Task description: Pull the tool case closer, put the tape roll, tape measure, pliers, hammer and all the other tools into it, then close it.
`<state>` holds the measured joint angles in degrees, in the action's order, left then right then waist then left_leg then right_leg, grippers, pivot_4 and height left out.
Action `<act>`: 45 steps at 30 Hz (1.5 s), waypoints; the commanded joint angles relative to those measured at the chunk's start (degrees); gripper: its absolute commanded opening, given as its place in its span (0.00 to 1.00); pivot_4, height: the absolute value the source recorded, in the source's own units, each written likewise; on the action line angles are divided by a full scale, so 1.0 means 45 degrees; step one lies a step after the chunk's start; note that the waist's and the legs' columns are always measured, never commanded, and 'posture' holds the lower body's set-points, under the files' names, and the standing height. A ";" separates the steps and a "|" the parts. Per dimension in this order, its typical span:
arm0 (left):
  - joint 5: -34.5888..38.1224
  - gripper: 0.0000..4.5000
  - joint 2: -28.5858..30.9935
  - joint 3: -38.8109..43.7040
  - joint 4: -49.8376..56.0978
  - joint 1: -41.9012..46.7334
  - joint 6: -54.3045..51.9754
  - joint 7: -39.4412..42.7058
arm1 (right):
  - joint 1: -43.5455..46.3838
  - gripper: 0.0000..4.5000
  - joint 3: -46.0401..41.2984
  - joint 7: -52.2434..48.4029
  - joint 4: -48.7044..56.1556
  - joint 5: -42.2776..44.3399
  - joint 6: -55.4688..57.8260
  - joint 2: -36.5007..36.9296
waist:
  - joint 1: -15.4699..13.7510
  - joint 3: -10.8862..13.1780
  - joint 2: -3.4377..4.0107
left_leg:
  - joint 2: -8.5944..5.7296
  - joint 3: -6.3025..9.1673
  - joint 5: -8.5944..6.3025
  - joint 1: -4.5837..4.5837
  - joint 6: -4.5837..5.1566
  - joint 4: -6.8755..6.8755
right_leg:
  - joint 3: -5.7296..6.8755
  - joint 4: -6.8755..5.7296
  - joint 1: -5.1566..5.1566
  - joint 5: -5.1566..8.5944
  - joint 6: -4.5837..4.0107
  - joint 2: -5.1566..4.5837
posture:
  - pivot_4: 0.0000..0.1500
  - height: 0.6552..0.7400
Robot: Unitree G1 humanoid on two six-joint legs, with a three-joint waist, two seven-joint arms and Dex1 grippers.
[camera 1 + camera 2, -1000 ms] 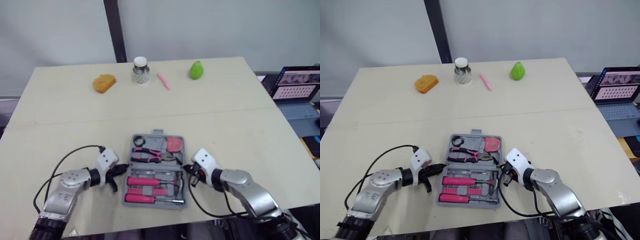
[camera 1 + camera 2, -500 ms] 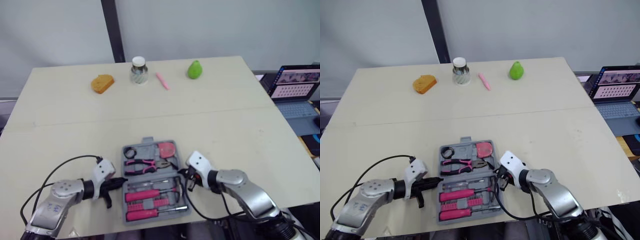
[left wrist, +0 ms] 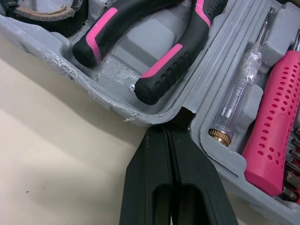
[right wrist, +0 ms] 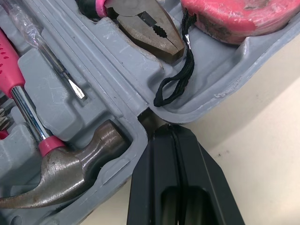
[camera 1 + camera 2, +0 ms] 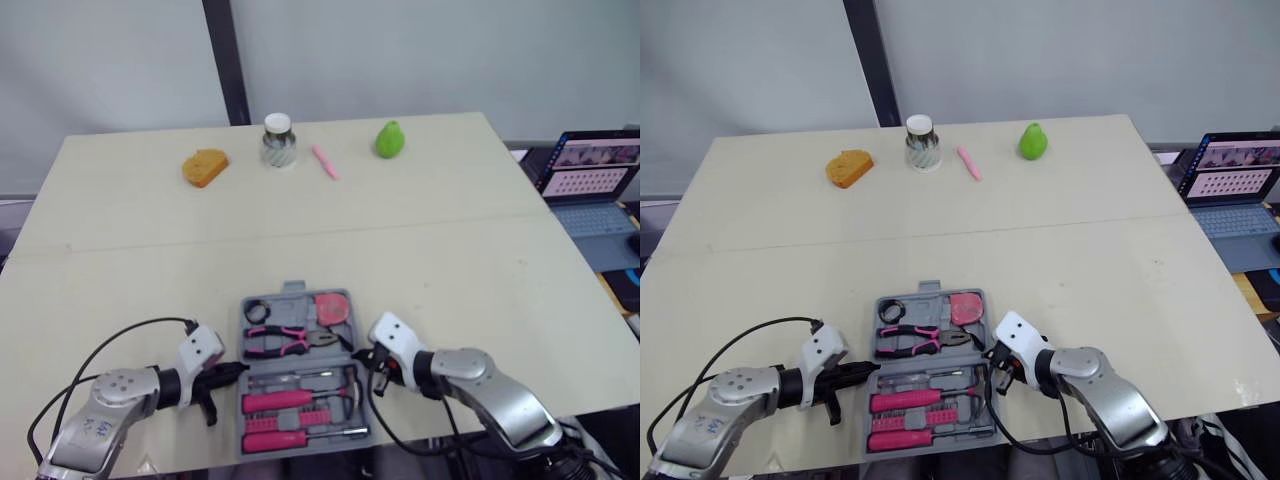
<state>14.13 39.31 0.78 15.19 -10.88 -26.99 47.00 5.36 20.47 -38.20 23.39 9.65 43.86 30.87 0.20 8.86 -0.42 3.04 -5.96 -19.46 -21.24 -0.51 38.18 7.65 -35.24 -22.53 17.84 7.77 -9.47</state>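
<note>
The grey tool case (image 5: 296,293) lies open near the table's front edge. In it are a black tape roll (image 5: 258,309), a pink tape measure (image 5: 331,307), pink-handled pliers (image 5: 280,341) and a pink-handled hammer (image 5: 300,400) among screwdrivers. My left gripper (image 5: 228,372) is shut, its tips pressed into the notch on the case's left edge (image 3: 171,131), beside the pliers' handles (image 3: 173,56). My right gripper (image 5: 372,362) is shut too, its tips at the notch on the right edge (image 4: 171,131), between the hammer head (image 4: 70,173) and the tape measure (image 4: 234,14).
Along the far edge stand an orange bread-shaped piece (image 5: 205,166), a small jar (image 5: 278,140), a pink pen (image 5: 327,161) and a green pear (image 5: 389,139). A laptop (image 5: 595,180) sits off the table to the right. The case's near end lies close to the table's front edge.
The case has slid nearer to the table's front edge and a little left, with both shut grippers drawing back alongside it at its two sides.
</note>
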 commanded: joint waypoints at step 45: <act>0.0008 0.00 0.2211 -0.0944 0.1793 -0.2495 0.0518 0.1154 | 0.5720 0.99 -0.4387 -0.2106 -0.4363 0.7109 0.6286 -0.2125 | 0.0071 0.0071 0.0114 | 0.0027 -0.0070 -0.0012 0.0007 -0.0006 -0.0003 | -0.0049 -0.0044 -0.0052 0.0002 -0.0011 0.0019 | 1.00 1.00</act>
<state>15.63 49.70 -4.28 26.23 -21.55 -23.67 54.68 29.75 0.15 -44.41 0.00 38.15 72.51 20.97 0.52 9.18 0.09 3.16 -6.28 -19.52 -21.21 -0.54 38.17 7.42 -35.44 -22.76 17.85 7.72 -9.39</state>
